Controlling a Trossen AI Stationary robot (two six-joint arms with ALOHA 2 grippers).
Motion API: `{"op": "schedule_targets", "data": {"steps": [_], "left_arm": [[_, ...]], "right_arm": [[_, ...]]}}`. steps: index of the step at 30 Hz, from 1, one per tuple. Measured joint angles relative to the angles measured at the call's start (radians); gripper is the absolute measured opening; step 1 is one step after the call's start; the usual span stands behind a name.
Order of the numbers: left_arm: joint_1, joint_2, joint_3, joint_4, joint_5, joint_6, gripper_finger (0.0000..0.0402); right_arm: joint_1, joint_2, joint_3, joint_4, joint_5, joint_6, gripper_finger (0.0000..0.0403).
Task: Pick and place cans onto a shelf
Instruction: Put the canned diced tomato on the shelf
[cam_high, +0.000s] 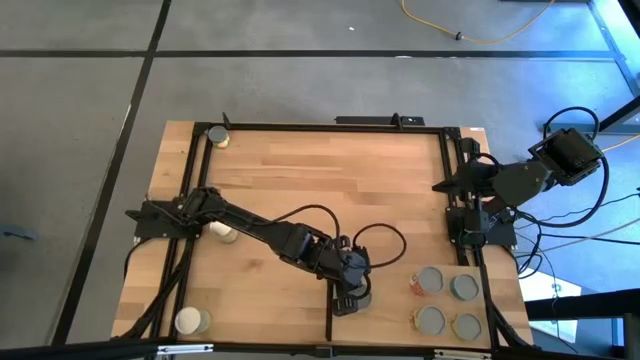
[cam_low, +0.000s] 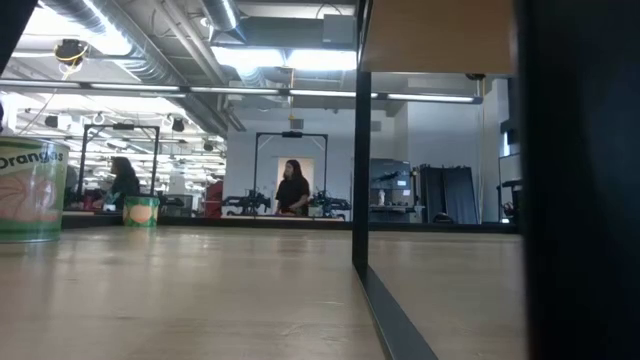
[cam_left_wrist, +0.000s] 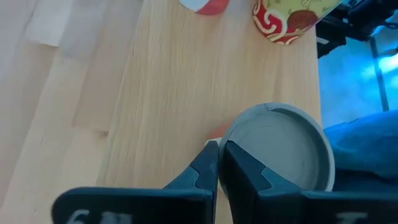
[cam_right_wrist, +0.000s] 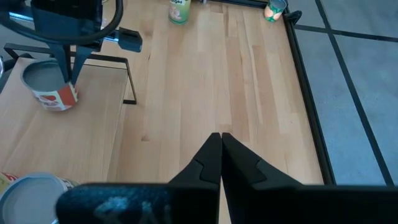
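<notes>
A grey-topped can (cam_high: 362, 297) with a red and white side (cam_right_wrist: 50, 93) stands upright on the light-wood shelf (cam_high: 390, 320), just right of its black strip (cam_high: 330, 315). My left gripper (cam_left_wrist: 218, 152) is shut and slants down at this can's rim on the strip side. Several more cans (cam_high: 447, 300) stand in a group at the shelf's right end. Other cans rest on the tabletop at the far left (cam_high: 217, 135), the middle left (cam_high: 225, 232) and the near left (cam_high: 190, 320). My right gripper (cam_right_wrist: 220, 146) is shut, folded back above the table's right edge. My left gripper has its shut fingertips (cam_left_wrist: 231, 149) right at the rim (cam_left_wrist: 231, 127) of the grey-topped can, slanting down from the table's left. Nothing shows between the fingers. Whether the tips touch the rim I cannot tell. The can stands upright on the shelf.
The black frame (cam_high: 300, 126) runs around the tabletop. A wide stretch of bare wood (cam_high: 330, 180) lies in the middle. Cables (cam_high: 385, 240) loop beside the left arm. In the low view, an orange-labelled can (cam_low: 30, 190) stands at left, with people far behind.
</notes>
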Motion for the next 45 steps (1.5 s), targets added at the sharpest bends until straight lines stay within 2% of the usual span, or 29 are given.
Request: {"op": "schedule_targets", "data": {"steps": [10, 22, 30, 35, 45], "left_arm": [[0.0, -0.001, 0.0, 0.001, 0.003, 0.0, 0.0045], [0.002, -0.023, 0.007, -0.006, -0.004, 0.056, 0.0043], [-0.012, -0.027, 0.075, -0.253, -0.019, 0.087, 0.0003], [-0.015, -0.025, 0.074, -0.259, 0.041, 0.136, 0.0001], [-0.016, -0.002, 0.073, -0.262, 0.047, 0.14, 0.0]], "right_arm": [[0.0, 0.0, 0.0, 0.0, 0.0, 0.0, 0.0008], [0.0, 0.0, 0.0, 0.0, 0.001, 0.0, 0.0008], [0.0, 0.0, 0.0, 0.0, 0.002, 0.003, 0.0008], [0.0, 0.0, 0.0, 0.0, 0.002, 0.003, 0.0008], [0.0, 0.0, 0.0, 0.0, 0.002, 0.003, 0.0008]]}}
